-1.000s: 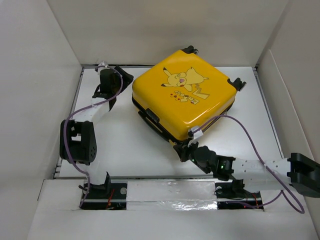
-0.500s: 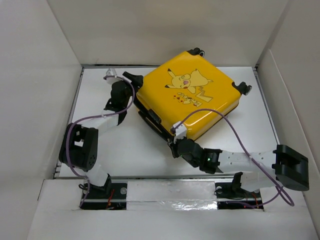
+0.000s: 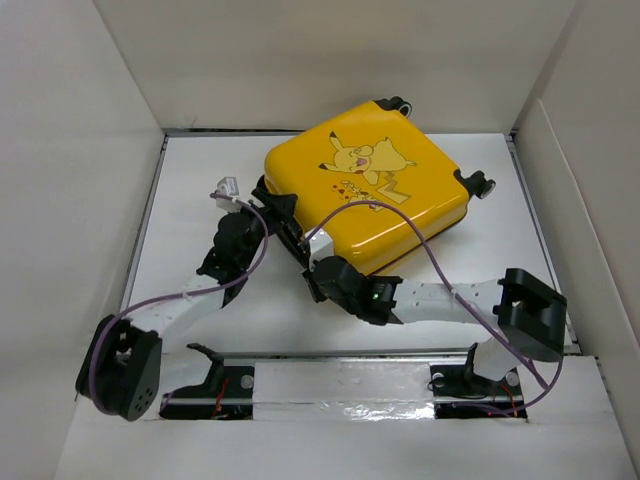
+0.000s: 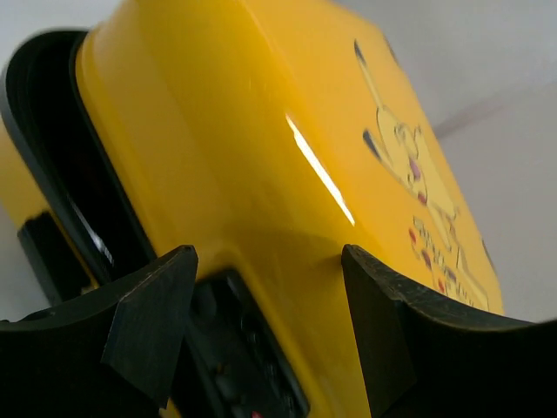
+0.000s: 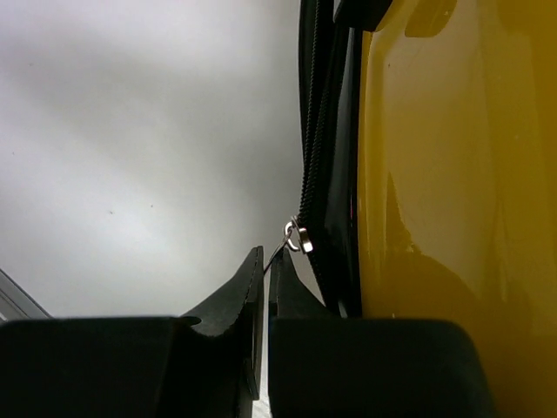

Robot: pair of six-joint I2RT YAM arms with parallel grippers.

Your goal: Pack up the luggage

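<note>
The luggage (image 3: pixel 370 190), a yellow hard-shell suitcase with a Pikachu print, lies flat and closed at the back of the white table. My left gripper (image 3: pixel 268 205) is open at its left corner. In the left wrist view the spread fingers flank the black lock recess on the yellow shell (image 4: pixel 261 131), with nothing clasped between them (image 4: pixel 270 287). My right gripper (image 3: pixel 315 280) sits at the near corner, shut on the thin metal zipper pull (image 5: pixel 296 237). The pull hangs from the black zipper trim (image 5: pixel 313 131) beside the yellow side wall (image 5: pixel 452 174).
White walls enclose the table (image 3: pixel 470 270) on the left, back and right. Black wheels (image 3: pixel 478 184) stick out at the suitcase's right and far corners. Purple cables (image 3: pixel 440 270) loop over both arms, the right one crossing the lid. Bare table lies in front of and beside the case.
The suitcase has turned and slid left. My left arm swung in from the back left to its left corner. My right gripper, still shut, travelled left along the near edge.
</note>
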